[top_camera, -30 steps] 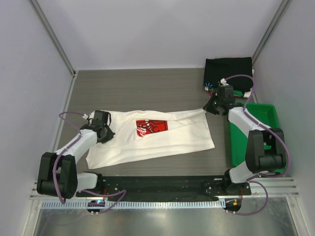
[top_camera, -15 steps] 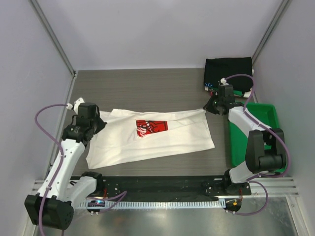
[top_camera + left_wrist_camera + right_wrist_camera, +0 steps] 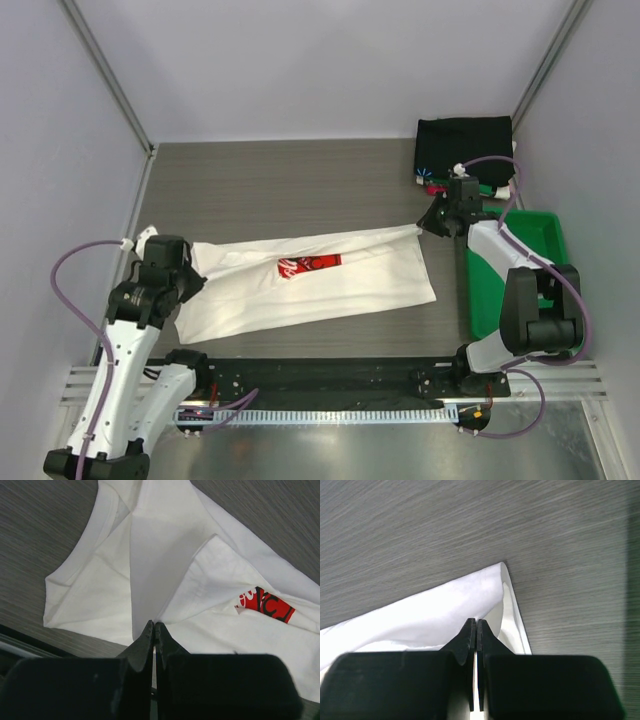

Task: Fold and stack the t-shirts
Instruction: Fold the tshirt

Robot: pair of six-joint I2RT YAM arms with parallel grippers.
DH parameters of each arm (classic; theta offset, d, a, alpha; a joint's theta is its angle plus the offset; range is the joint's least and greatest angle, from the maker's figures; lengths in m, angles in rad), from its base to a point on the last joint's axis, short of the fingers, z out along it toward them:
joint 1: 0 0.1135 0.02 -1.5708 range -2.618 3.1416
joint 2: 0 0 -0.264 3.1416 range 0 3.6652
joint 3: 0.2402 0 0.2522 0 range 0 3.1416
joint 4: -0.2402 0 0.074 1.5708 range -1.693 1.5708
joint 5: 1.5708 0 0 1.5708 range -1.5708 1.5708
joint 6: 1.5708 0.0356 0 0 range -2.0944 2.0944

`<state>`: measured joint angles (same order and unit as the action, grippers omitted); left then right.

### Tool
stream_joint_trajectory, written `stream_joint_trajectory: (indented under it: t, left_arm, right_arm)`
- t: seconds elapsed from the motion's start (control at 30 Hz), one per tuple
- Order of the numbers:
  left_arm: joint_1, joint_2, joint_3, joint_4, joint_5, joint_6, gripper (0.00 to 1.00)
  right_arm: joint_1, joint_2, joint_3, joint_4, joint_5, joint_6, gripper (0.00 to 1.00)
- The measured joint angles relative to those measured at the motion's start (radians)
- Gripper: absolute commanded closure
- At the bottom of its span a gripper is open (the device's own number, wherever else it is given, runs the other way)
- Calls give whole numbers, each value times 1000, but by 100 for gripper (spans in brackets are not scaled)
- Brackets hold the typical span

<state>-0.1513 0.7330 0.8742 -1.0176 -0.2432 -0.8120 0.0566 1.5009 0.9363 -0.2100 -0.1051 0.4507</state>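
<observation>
T-shirt tauter and narrower than 1 second ago, left jaws and right jaws clenched on it

The printed t-shirt lies stretched across the middle of the surface, a folded t-shirt in the far right corner, the tray just nearer along the right edge.

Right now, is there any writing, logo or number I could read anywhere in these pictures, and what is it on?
Nothing here can be read as a whole word.
Red print on the white t-shirt: white curly lettering, folded over and cut off, not readable.
Coloured marks at the edge of the folded black t-shirt: too small to read.
</observation>
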Motion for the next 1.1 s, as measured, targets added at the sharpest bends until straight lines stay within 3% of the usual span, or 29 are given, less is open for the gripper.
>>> stream_joint_trajectory:
  t: [0.13, 0.2, 0.23, 0.27, 0.37, 0.4, 0.47, 0.67, 0.87, 1.1]
  left_arm:
    - [0, -27, 6, -62, 10, -21, 100]
    - [0, -42, 6, -100, 22, -31, 94]
    - [0, -52, 6, -114, 27, -35, 87]
    - [0, -62, 6, -132, 32, -41, 64]
    - [0, -95, 6, -177, 56, -50, 37]
    - [0, -108, 6, -190, 64, -53, 31]
    - [0, -145, 6, -211, 77, -66, 29]
    - [0, -154, -27, -164, 110, -79, 35]
    - [0, 87, -66, -5, 140, -107, 34]
    - [0, 428, -141, 261, 138, -124, 38]
  right_arm:
    - [-1, -11, -35, 0, -6, 2, 98]
    - [-1, -16, -52, -3, -8, 6, 68]
    - [-1, -18, -56, -5, -10, 10, 54]
    - [-1, -18, -58, -6, -10, 14, 35]
    - [-2, -24, -56, -18, -10, 13, 22]
    - [-2, -27, -53, -29, -8, 13, 21]
    - [-2, -36, -37, -51, -9, 12, 21]
    - [11, -25, 61, -57, -87, 19, 25]
    - [98, 124, 129, -38, -177, 20, 28]
    - [173, 205, 31, -65, -172, 31, 29]
